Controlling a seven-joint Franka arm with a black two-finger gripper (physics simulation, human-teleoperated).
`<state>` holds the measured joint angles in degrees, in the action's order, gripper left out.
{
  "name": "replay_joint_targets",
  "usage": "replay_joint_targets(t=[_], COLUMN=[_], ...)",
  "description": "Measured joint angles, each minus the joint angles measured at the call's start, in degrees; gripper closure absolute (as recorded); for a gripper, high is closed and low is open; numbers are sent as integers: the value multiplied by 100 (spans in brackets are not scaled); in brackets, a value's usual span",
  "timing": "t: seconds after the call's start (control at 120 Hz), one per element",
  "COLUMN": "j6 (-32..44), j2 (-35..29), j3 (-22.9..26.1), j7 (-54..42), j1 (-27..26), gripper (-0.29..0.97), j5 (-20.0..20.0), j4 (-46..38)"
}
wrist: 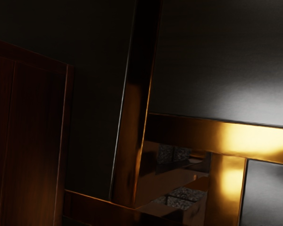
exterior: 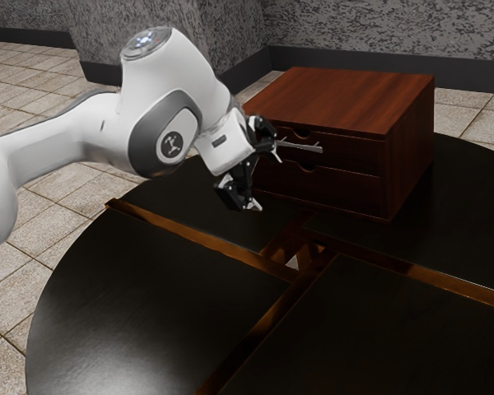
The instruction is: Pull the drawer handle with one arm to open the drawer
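You've got the tool (exterior: 240,200) hanging fingers-down over the dark worktop (exterior: 148,313), just in front of the wooden cabinet (exterior: 354,99) — fingers spread, pinching nothing. The drawer handle (exterior: 300,147) sticks out of the top drawer (exterior: 350,153), up & toward the ext. view's right of the tool, not touching it. Drawer front looks flush w/ the cabinet.

Exterior camera, high beside the arm (exterior: 82,140), looks down across the table (exterior: 148,313), chest (exterior: 346,99) at one o'clock; wrist camera looks close onto the same cross-frame (wrist: 132,117) and chest.
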<state>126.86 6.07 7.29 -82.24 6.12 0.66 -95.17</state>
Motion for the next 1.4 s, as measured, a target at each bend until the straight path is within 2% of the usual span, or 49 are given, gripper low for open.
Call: replay_joint_targets(t=[0.242,0.508,1.4], j6=[69,191,-293], j2=[156,608,1913], j3=[0,-42,-53], j7=[-142,-190,-249], j1=[-26,53,151], gripper=[0,0,0], j5=[6,-2,4], j4=[165,666,2252])
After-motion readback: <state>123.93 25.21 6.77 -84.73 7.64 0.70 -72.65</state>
